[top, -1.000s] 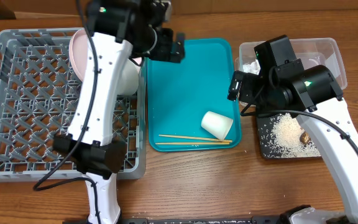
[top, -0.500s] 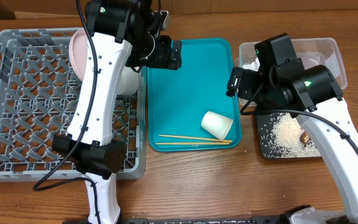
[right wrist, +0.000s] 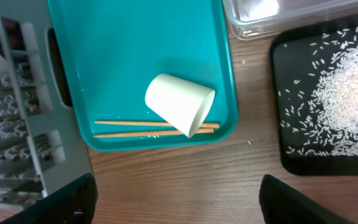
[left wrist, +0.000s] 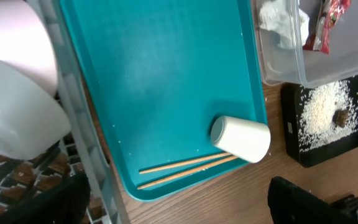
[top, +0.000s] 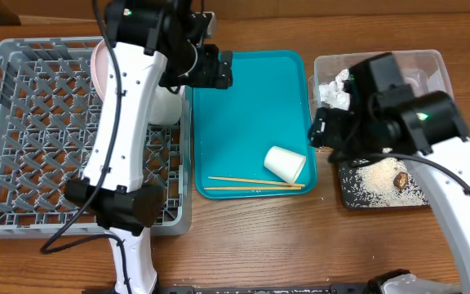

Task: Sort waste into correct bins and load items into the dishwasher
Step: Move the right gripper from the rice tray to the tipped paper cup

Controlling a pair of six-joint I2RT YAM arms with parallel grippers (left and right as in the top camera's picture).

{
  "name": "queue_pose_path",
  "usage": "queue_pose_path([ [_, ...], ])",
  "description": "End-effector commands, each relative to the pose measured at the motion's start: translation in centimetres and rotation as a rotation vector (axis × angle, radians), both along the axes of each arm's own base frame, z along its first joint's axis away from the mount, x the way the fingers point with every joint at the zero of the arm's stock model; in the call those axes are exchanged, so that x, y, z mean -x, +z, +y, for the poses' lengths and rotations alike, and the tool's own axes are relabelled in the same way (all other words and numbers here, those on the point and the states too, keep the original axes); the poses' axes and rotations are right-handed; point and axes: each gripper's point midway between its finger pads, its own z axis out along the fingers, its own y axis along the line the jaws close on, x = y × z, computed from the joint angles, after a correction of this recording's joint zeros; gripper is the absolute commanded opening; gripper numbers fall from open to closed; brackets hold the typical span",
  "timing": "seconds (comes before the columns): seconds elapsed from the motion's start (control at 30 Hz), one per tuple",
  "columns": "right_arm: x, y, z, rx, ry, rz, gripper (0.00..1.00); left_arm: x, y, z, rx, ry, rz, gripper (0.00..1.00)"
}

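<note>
Cup [right wrist: 180, 104], smooth white, lies on teal tray [right wrist: 135, 37]; left tool [left wrist: 188, 202], right tool [right wrist: 180, 202] gape empty.

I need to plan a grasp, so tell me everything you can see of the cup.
The cup is small, plain white and matte, tapered, with no handle. It lies on its side on the teal tray, close to the tray's front right corner. In the overhead view its narrow end points left and its wider end right. The wider end lies across the right part of the two chopsticks. Nothing else touches it.
</note>
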Motion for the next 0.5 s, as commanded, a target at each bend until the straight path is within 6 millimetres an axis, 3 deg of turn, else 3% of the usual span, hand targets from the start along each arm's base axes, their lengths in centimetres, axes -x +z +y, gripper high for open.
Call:
queue_pose_path([
  [0.0, 0.4, -0.4, 0.9, -0.064, 0.029, -0.004, 0.78, 1.5, 3.5, 0.6, 0.037, 0.006, -0.078, 0.93],
  [0.27, 1.8, -9.2, 2.1, -0.153, -0.043, 0.163, 0.38, 1.9, 4.3, 0.8, 0.034, -0.007, -0.103, 0.90],
  [0.47, 1.7, -12.0, 2.5, -0.185, -0.063, 0.164, 0.42, 1.9, 4.3, 0.8, 0.035, -0.007, -0.103, 0.89],
])
